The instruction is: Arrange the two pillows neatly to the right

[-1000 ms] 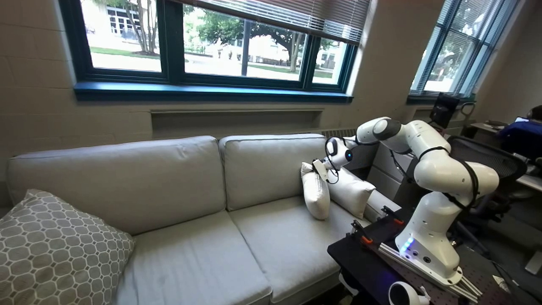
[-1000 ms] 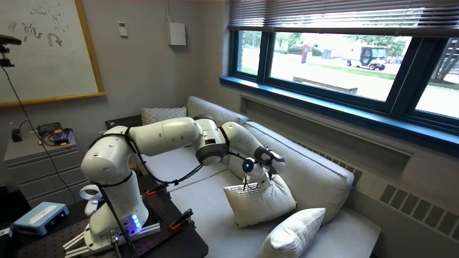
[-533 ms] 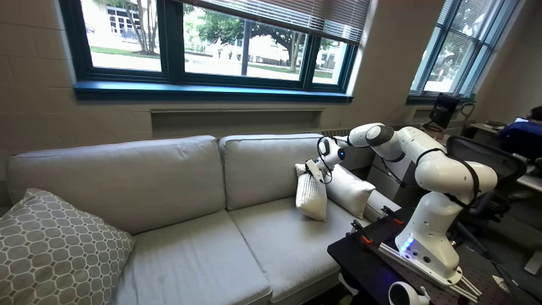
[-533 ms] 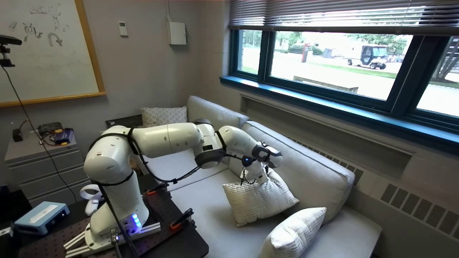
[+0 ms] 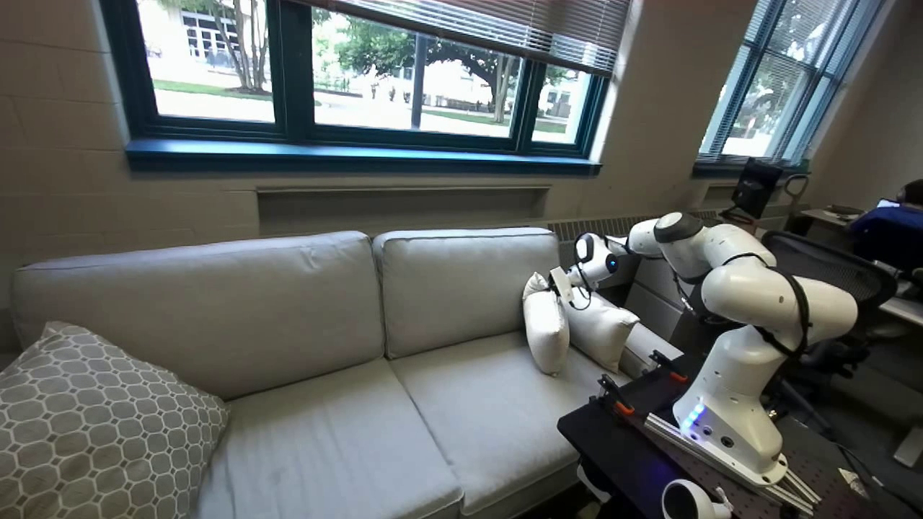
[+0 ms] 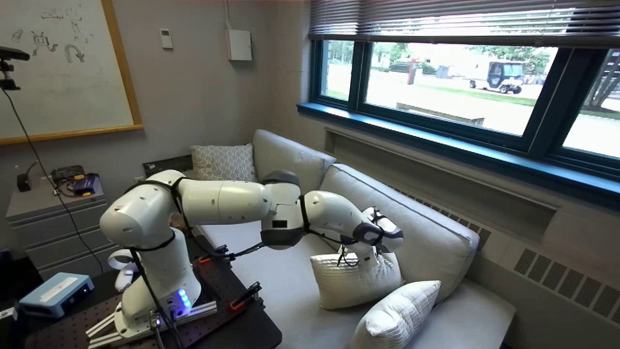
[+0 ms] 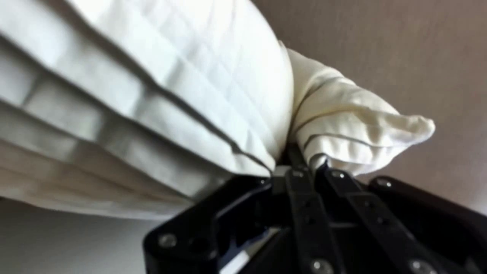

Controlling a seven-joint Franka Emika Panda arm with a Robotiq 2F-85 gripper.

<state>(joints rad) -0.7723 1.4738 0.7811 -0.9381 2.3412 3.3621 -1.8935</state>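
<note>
1) The held pillow (image 6: 346, 287) is tilted up on edge, near the backrest (image 6: 426, 235) of the sofa (image 5: 461, 393), in both exterior views; whether its bottom touches the sofa is unclear
2) The gripper (image 7: 302, 164) pinches that pillow near its top, jaws nearly together, cloth gathered at their tips and bulging on either side
3) The loose pillow (image 6: 399, 315) lies tilted just beside the held one, at the armrest (image 6: 477, 310); I cannot tell whether the two touch
4) The arm (image 5: 771, 295) reaches over from the table (image 5: 602, 436)
5) The patterned cushion (image 5: 108, 425) sits well apart, at the sofa's opposite end
</note>
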